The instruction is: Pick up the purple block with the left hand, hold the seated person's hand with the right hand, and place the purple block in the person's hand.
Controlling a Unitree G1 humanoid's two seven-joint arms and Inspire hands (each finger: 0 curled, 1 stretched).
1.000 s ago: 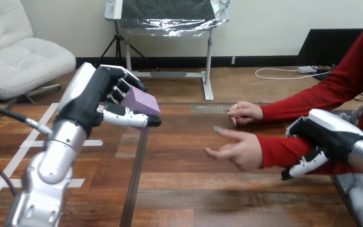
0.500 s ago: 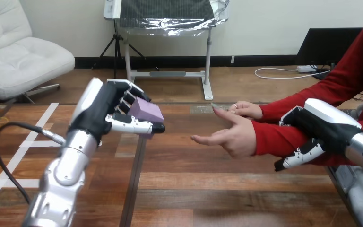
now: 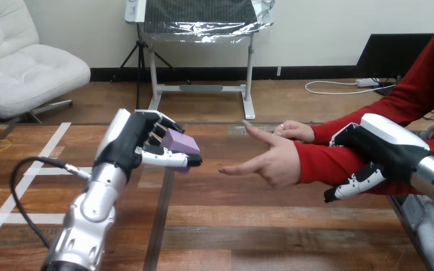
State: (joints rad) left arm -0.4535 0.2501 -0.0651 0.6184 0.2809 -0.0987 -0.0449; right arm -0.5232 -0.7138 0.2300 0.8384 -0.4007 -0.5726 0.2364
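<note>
Two robot hands raised over the surface [image 3: 271, 237]. Right robot hand [image 3: 391, 148], mid-right, against the person's forearm [image 3: 316, 164]; clamped or not, cannot tell. Left robot hand [image 3: 127, 144], centre-left, clamped on the purple block [image 3: 179, 142]: likely light, stiff, smooth; best pinched across flat sides. Just beyond, person's open hand [image 3: 272, 162], apart from block.

- The block [image 3: 179, 142] was pale purple.
- The left hand [image 3: 127, 144] was black with white shells; its forearm [image 3: 90, 209] was silver.
- The right hand [image 3: 381, 148] was likewise black and white.
- The table [image 3: 248, 220] was brown wood-grain.
</note>
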